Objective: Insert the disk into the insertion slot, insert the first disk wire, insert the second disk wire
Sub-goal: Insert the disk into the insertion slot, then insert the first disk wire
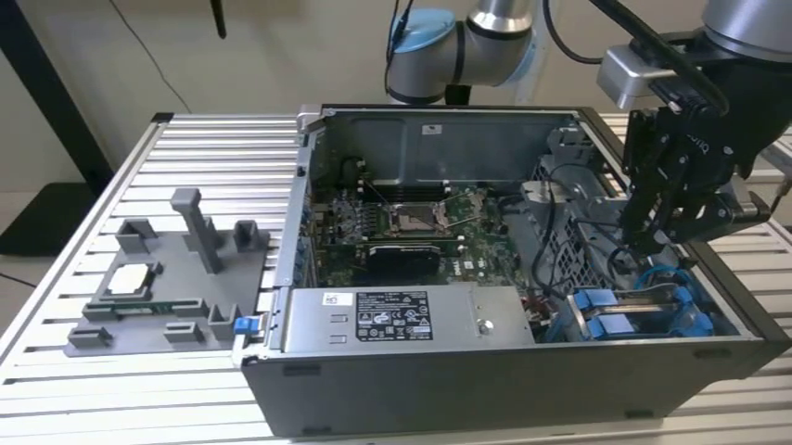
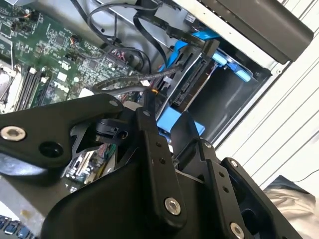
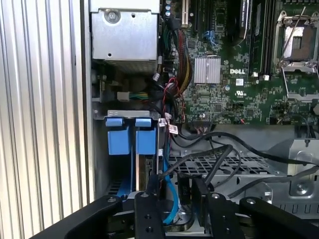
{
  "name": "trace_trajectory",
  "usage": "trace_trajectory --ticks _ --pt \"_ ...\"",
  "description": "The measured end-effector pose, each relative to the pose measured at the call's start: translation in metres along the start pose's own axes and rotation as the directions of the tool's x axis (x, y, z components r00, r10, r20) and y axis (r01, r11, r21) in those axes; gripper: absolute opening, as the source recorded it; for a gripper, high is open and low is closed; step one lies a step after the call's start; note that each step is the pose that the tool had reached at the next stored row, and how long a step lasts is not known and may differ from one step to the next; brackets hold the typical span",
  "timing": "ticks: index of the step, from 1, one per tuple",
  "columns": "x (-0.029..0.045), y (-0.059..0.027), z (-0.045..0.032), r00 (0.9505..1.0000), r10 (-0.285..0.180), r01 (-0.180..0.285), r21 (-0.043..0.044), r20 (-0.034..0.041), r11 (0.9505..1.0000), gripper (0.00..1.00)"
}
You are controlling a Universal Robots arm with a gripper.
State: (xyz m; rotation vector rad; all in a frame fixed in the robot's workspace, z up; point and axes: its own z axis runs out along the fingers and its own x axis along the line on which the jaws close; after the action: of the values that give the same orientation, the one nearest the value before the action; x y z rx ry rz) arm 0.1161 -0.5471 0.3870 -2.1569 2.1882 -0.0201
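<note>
The gripper (image 1: 648, 243) hangs inside the open computer case (image 1: 495, 394), at the corner on the exterior view's right. Its black fingers (image 3: 148, 205) stand apart with a clear gap between them, clamped on nothing I can make out. Black wires (image 3: 202, 160) loop up close to the fingertips, and one runs right against a tip. Just below sits the disk (image 1: 619, 324) in its blue carrier, already seated in the drive slot at that corner, blue tabs facing outward. Beside it lies the grey labelled power box (image 1: 396, 320), with the green circuit board (image 1: 409, 222) beyond. The case rests on a slatted metal table (image 1: 198, 148).
</note>
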Motion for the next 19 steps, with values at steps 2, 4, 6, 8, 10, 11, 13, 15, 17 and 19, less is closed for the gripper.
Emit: trace_trajectory --ticks 2,4,6,8,10,11,13,15,17,19 --pt "0.0 0.0 0.0 1.0 0.0 0.0 0.0001 -0.0001 1.0 1.0" --pt "0.0 0.0001 0.0001 1.0 0.0 0.0 0.0001 0.0 1.0 1.0" --pt "0.0 0.0001 0.0001 1.0 0.0 0.0 0.0001 0.0001 1.0 1.0" --pt "0.0 0.0001 0.0002 1.0 0.0 0.0 0.0001 0.0 1.0 0.0" --pt "0.0 0.0001 0.0002 1.0 0.0 0.0 0.0001 0.0 1.0 0.0" --pt "0.0 0.0001 0.0002 1.0 0.0 0.0 0.0001 0.0001 1.0 0.0" --pt "0.0 0.0001 0.0002 1.0 0.0 0.0 0.0001 0.0001 1.0 0.0" --pt "0.0 0.0001 0.0003 1.0 0.0 0.0 0.0001 0.0001 1.0 0.0" --pt "0.0 0.0001 0.0003 1.0 0.0 0.0 0.0001 0.0 1.0 0.0" --pt "0.0 0.0001 0.0003 1.0 0.0 0.0 0.0001 0.0001 1.0 0.0"
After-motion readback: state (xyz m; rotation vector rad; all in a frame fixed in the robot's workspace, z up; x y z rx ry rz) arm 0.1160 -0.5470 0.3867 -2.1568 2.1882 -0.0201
